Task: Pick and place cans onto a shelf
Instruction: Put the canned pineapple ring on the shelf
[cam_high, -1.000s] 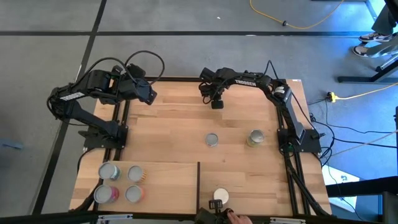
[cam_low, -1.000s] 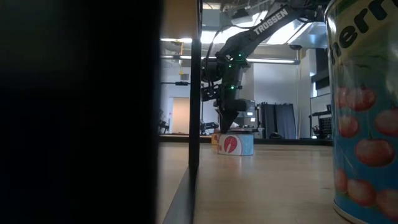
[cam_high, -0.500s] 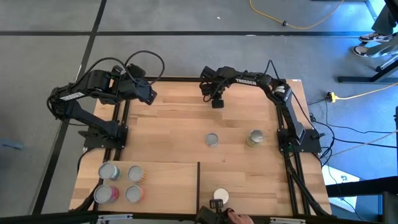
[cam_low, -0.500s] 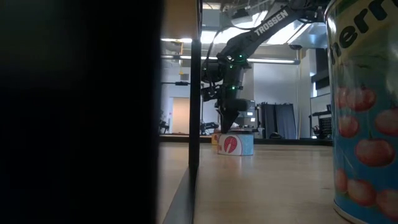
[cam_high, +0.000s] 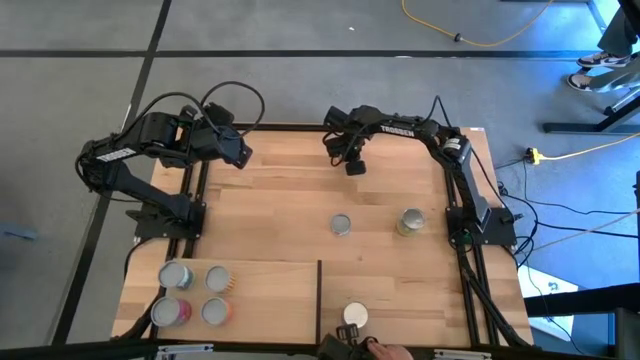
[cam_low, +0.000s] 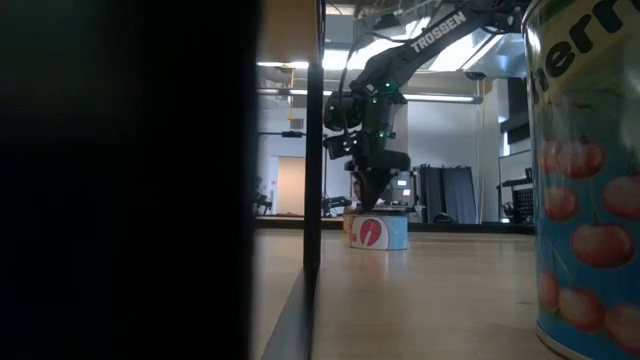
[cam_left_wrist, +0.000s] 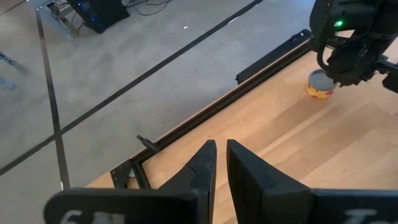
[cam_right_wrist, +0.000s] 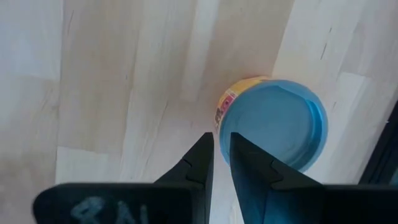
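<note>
Four cans (cam_high: 194, 293) on the shelf (cam_high: 260, 300), two cans (cam_high: 376, 223) mid-table

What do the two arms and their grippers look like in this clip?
Both arms are black, jointed, with black cables looping alongside. The right arm carries white TROSSEN lettering and small green lights; the left arm has a white label. Each gripper, left gripper and right gripper, has two dark wedge-shaped fingers.

Cans and shelf
Four cans (cam_high: 175, 275) are stood upright on the shelf (cam_high: 270, 300); three cans (cam_high: 341, 225) are left on the tabletop.
</note>
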